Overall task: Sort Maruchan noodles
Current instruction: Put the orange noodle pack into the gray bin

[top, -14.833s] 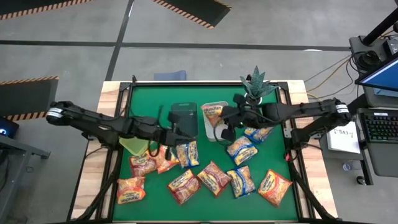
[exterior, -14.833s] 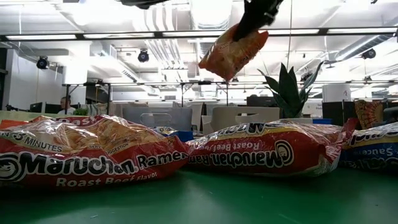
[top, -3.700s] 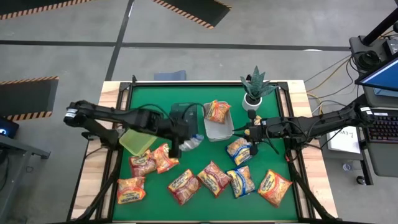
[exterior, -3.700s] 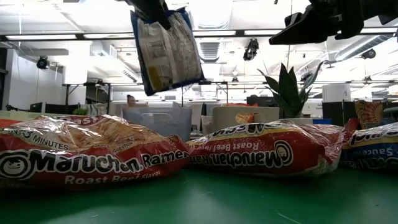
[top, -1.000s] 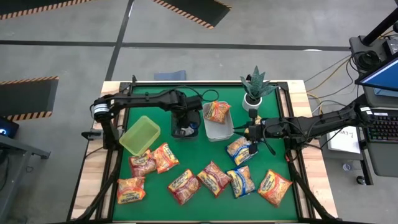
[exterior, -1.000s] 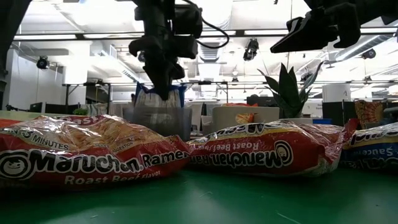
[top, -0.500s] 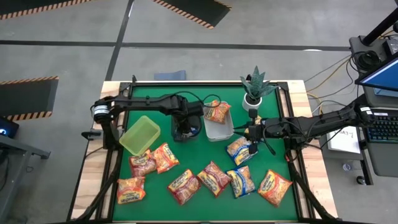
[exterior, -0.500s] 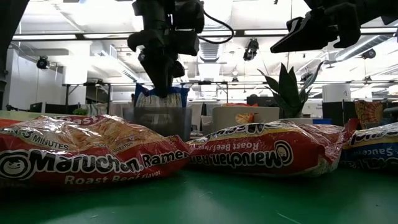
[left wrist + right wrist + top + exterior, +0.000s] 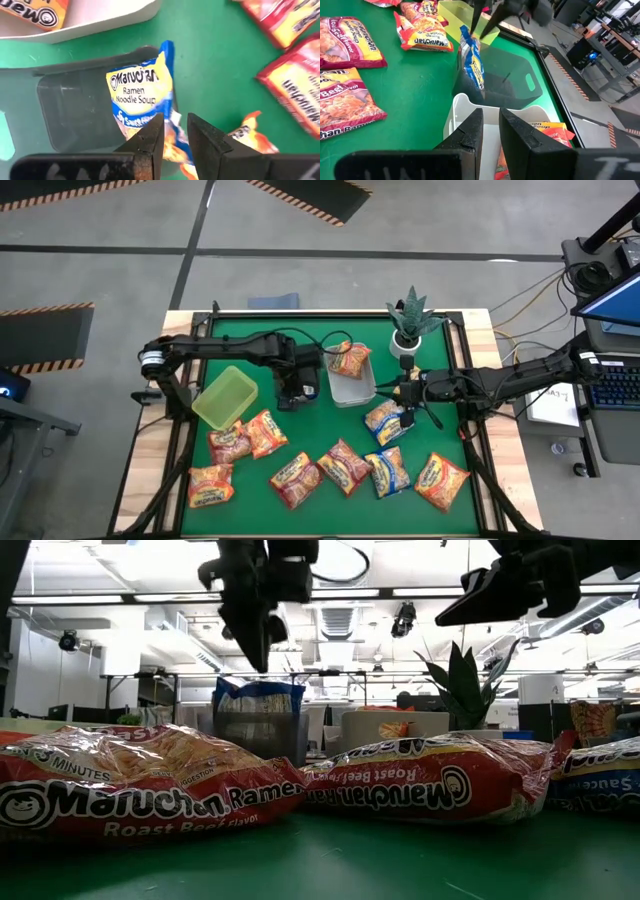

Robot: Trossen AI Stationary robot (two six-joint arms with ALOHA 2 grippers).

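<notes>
A: Where is the blue-and-yellow packet?

B: It stands on edge in the dark bin, leaning on the wall and poking above the rim. The left gripper hovers just above it, fingers slightly apart and holding nothing.

A: And the right gripper?

B: It waits over the white bin, where 1 orange packet lies; its fingers are nearly together and empty.

A: What suits this step?

B: Probably lifting the left arm straight up, so it clears the packet's top edge without tipping it out, before heading for the loose packets on the green mat.
</notes>
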